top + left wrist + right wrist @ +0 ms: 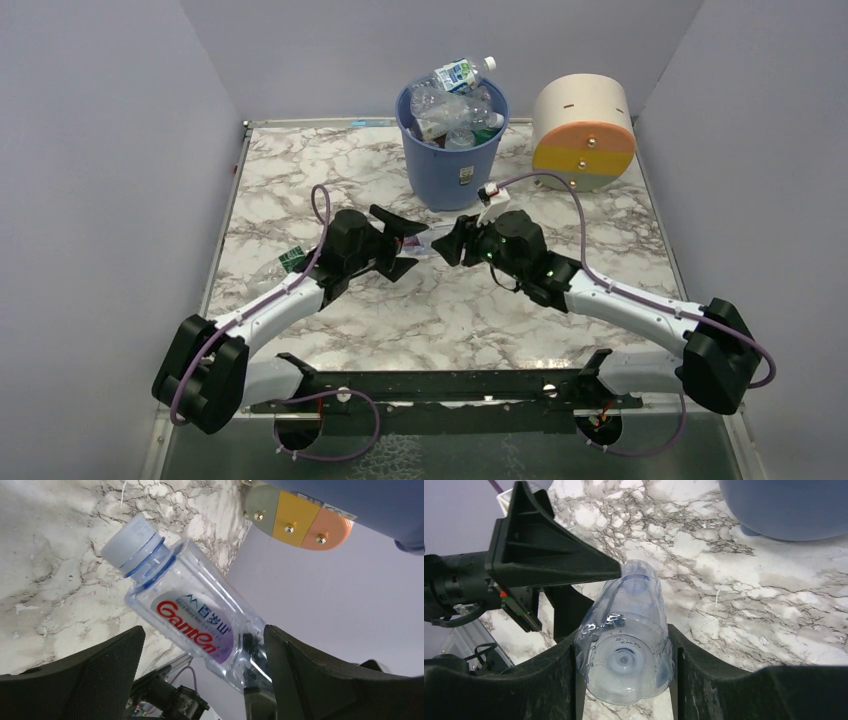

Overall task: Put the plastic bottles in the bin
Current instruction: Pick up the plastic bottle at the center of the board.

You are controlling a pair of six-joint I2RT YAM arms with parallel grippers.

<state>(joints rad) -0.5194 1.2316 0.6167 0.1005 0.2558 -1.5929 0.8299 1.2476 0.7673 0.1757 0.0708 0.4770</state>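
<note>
Right wrist view: our right gripper [624, 652] clamped the base of the Ganten bottle [626, 630] above the worktop's [774, 605] middle, the left gripper [202, 667] stood wide open, so we judged it should retreat straight back before any swing toward the blue bin [452, 170].

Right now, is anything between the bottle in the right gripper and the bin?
Nothing on the marble between. The open left gripper flanks the cap end of the bottle, and the bin is heaped to its rim with bottles.
</note>
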